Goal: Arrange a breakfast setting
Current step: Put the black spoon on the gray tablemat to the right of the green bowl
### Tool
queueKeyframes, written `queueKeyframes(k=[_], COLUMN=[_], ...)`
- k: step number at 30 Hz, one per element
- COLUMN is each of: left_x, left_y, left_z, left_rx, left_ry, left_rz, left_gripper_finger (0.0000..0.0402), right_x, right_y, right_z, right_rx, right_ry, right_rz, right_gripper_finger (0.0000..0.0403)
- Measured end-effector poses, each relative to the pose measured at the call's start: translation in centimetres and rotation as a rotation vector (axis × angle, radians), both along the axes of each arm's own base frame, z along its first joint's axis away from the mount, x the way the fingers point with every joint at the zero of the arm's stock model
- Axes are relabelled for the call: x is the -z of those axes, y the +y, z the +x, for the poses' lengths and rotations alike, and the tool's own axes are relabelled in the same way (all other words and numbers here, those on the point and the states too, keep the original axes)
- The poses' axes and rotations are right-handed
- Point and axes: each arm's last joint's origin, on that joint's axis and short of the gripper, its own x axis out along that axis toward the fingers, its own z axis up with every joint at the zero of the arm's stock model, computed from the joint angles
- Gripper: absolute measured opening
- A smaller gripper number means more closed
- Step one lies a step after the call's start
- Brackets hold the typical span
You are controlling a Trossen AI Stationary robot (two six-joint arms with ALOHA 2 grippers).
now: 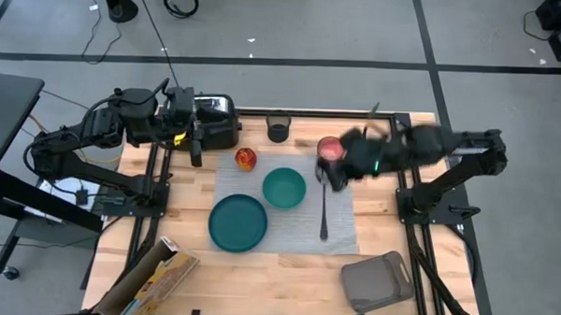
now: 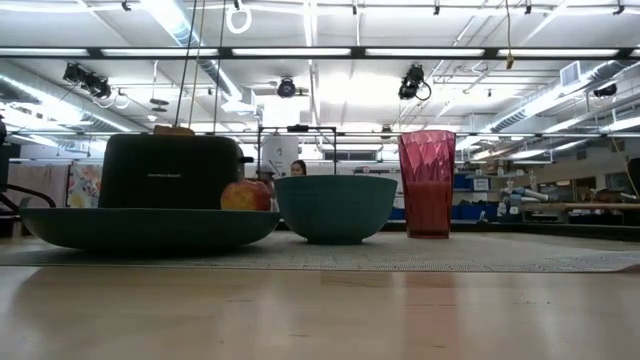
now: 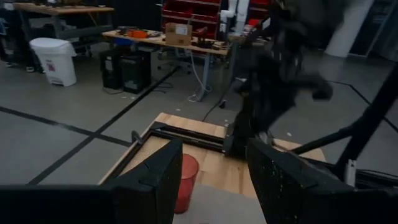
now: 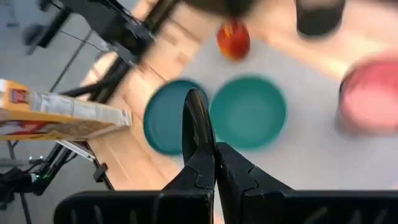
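A grey placemat (image 1: 339,236) lies mid-table. On it rest a teal plate (image 1: 238,222), a teal bowl (image 1: 284,188), a red-yellow apple (image 1: 246,157) and a pink-red cup (image 1: 329,148) standing upright. My right gripper (image 1: 329,174) is shut on a metal spoon, above the mat near the cup; its wrist view looks down on the bowl (image 4: 247,112) and the plate (image 4: 163,118). My left gripper (image 1: 196,153) is open and empty beside the toaster, at the table's far left. It faces the cup (image 3: 185,180).
A black-and-chrome toaster (image 1: 213,120) stands at the far left, with a brown edge at its top (image 2: 172,129). A black cup (image 1: 279,129) stands at the far edge. A cereal box (image 1: 155,279) lies at the near left and a grey tray (image 1: 377,281) at the near right.
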Motion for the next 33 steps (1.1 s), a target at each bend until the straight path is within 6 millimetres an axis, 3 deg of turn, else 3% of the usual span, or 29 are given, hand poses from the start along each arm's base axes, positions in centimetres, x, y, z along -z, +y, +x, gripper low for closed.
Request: queueKeyframes(k=[3, 6, 13, 17, 24, 33], left_x=[0.0, 0.1, 0.1, 0.2, 0.1, 0.1], left_y=[-0.5, -0.8, -1.2, -1.2, -0.8, 0.0], left_z=[0.0, 0.1, 0.0, 0.0, -0.1, -0.2], left_rx=[0.025, 0.046, 0.066, 0.065, 0.044, 0.002], left_ry=[0.001, 0.007, 0.013, 0.02, 0.018, 0.017], left_rz=[0.0, -0.001, -0.005, -0.004, -0.003, -0.001], left_gripper_finger=[0.0185, 0.0185, 0.0185, 0.0185, 0.0185, 0.0185], right_x=[3.0, 6.6, 15.3, 19.1, 22.8, 25.1], right_y=[2.2, 3.1, 2.5, 1.4, -1.2, -4.0], right_z=[0.0, 0.1, 0.1, -0.3, -0.7, -1.2], right_rx=[0.055, 0.099, 0.12, 0.106, 0.105, 0.114], right_ry=[0.077, 0.172, 0.378, 0.44, 0.41, 0.384], right_rz=[0.047, 0.094, 0.18, 0.221, 0.285, 0.38], right_gripper_finger=[0.0007, 0.0007, 0.0007, 0.0007, 0.0007, 0.0007])
